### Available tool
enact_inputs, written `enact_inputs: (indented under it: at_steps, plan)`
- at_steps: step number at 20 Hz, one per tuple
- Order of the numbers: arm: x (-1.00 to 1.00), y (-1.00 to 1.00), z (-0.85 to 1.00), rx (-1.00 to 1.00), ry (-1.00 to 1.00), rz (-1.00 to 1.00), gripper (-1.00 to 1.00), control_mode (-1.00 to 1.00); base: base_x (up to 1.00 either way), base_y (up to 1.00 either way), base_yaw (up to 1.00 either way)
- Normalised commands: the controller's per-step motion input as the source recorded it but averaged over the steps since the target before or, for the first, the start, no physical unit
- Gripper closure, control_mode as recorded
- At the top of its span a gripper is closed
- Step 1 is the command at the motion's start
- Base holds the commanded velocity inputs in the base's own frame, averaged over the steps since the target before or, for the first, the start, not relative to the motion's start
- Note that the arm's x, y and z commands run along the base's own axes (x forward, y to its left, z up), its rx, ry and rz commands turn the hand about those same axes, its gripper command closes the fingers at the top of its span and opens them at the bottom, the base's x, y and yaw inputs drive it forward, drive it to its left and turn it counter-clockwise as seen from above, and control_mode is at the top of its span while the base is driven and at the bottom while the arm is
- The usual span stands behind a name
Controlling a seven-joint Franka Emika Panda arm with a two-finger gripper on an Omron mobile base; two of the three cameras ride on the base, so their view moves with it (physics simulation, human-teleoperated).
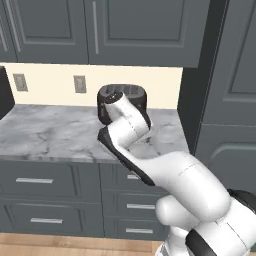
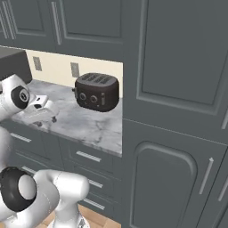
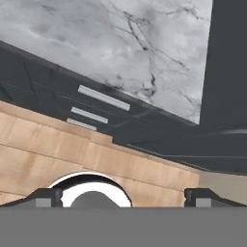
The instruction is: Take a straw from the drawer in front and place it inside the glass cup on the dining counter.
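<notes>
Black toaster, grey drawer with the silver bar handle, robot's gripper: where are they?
Black toaster (image 2: 97, 91): right base view, on its front side face.
Grey drawer with the silver bar handle (image 1: 35, 180): left base view, on the handle.
Gripper (image 3: 123, 198): hand view, midway between its two dark fingertips, open.

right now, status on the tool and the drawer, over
Tool open, nothing in it, aimed down past the worktop edge. Drawers under the marble worktop all shut. Toaster at the back of the worktop, not in the way.
</notes>
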Motion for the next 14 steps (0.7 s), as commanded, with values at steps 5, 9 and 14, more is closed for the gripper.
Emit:
enact_inputs:
  at_steps: [5, 9, 14]
  plan:
    - [0.14, 0.27, -0.72, -0.31, 0.01, -0.04, -1.00, -1.00, 0.00, 0.00, 0.00]
    - [0.11, 0.02, -0.88, -0.36, 0.00, -0.02, -1.00, -1.00, 0.00, 0.00, 0.00]
    - [0.18, 0.00, -0.88, -0.30, 0.00, -0.01, -1.00, -1.00, 0.00, 0.00, 0.00]
